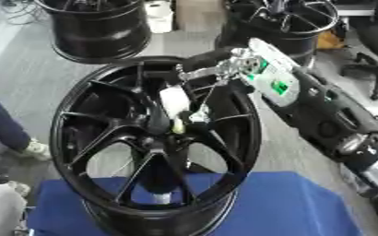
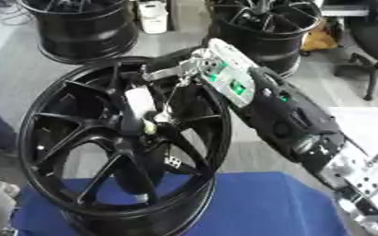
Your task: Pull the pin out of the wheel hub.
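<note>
1 black wheel hub stands on the blue worktop, near its front left corner. The right hand reaches over the rim, fingers pinching 1 pale pin at the hub's centre. 2 more rims sit behind.

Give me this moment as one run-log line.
right hand: at hub, fingers on pin | pin: in hub | wheel: upright on blue mat | left hand: unseen
</note>
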Tool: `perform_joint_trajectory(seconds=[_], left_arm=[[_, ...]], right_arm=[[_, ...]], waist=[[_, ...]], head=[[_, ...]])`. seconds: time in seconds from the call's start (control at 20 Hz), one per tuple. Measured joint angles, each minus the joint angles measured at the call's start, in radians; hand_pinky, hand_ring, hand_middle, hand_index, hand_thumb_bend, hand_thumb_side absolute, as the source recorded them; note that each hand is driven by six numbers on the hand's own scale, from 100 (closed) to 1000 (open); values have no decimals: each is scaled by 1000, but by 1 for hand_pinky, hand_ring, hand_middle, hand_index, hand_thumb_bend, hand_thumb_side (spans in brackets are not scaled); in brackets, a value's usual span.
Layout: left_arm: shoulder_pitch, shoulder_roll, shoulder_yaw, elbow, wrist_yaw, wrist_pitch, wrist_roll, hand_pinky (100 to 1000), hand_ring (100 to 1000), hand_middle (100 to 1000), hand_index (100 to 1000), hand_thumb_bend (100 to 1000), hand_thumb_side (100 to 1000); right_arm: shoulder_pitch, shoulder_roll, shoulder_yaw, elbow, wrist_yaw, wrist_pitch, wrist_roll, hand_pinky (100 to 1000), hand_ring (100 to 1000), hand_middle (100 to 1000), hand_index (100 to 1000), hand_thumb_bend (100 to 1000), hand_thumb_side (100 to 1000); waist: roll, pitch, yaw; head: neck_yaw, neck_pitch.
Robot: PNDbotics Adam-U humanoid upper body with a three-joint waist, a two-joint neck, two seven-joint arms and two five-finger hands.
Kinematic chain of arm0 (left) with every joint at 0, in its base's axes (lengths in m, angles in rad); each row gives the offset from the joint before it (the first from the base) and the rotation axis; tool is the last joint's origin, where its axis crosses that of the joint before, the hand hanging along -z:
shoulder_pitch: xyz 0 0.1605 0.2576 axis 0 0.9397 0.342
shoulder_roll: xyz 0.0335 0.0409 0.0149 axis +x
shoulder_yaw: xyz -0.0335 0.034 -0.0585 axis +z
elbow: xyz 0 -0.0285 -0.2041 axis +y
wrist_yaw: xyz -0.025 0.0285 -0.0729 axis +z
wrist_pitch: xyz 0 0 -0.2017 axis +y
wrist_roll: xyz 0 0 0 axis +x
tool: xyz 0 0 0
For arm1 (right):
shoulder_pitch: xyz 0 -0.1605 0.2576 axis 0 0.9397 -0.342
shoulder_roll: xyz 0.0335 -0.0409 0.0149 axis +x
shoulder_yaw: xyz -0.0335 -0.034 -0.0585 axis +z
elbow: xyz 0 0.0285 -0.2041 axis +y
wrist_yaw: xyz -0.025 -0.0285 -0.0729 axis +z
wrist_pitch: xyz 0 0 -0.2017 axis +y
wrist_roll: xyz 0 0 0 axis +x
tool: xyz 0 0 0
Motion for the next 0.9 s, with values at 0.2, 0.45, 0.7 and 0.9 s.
perform_joint_trajectory(seconds=[0.2,0.45,0.7,0.9], left_arm=[[0,0,0,0,0,0,0,656,653,633,743,573,709],[2,2,7,0,-1,2,4,656,653,633,743,574,709],[3,5,28,0,-3,2,23,656,652,632,743,573,709],[8,4,57,0,-5,1,50,656,652,632,743,573,711]], right_arm=[[-31,-53,-35,-26,-51,13,-14,668,457,323,861,100,236],[-14,-164,-120,-55,-125,51,-67,661,446,306,854,100,205],[103,-291,-244,-52,-195,123,-143,664,450,299,850,100,201],[206,-389,-349,-2,-192,187,-210,669,483,358,841,100,242]], waist=[[-6,0,-6],[-16,-2,-35],[-17,-2,-86],[-14,14,-140]], head=[[1,0],[22,0],[60,-1],[101,-10]])
